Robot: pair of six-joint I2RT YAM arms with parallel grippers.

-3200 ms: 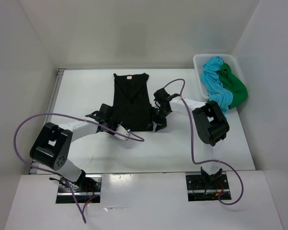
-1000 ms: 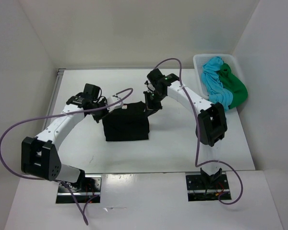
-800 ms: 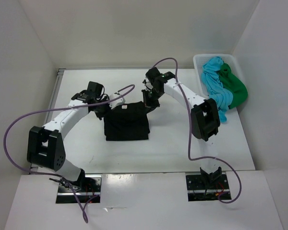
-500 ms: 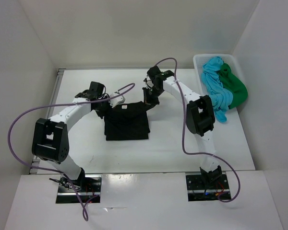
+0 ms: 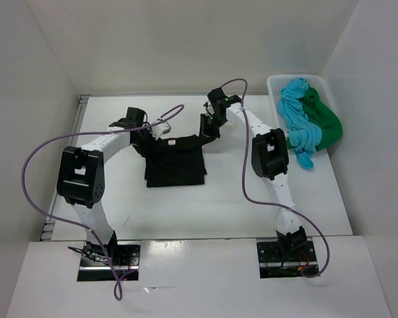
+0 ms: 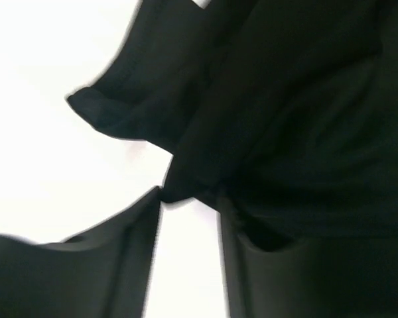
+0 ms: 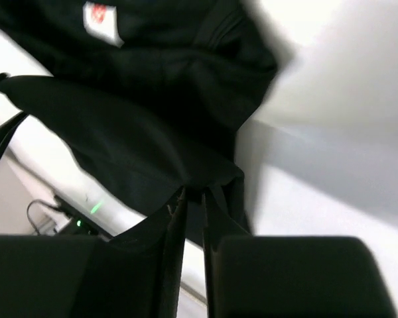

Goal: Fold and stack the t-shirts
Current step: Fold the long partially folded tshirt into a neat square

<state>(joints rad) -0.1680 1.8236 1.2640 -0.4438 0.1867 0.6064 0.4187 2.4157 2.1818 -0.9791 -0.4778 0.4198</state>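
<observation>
The black t-shirt (image 5: 176,162) is laid as a soft, matte, roughly square packet at the middle of the bench (image 5: 219,205), so its folding is judged nearly done. The turquoise t-shirt (image 5: 295,99) and green t-shirt (image 5: 326,124) are left crumpled in the white mesh basket (image 5: 273,83). The jaws of the left gripper (image 6: 189,202) are seen spread at a far corner. The narrow-gapped jaws of the right gripper (image 7: 194,196) pinch cloth.
</observation>
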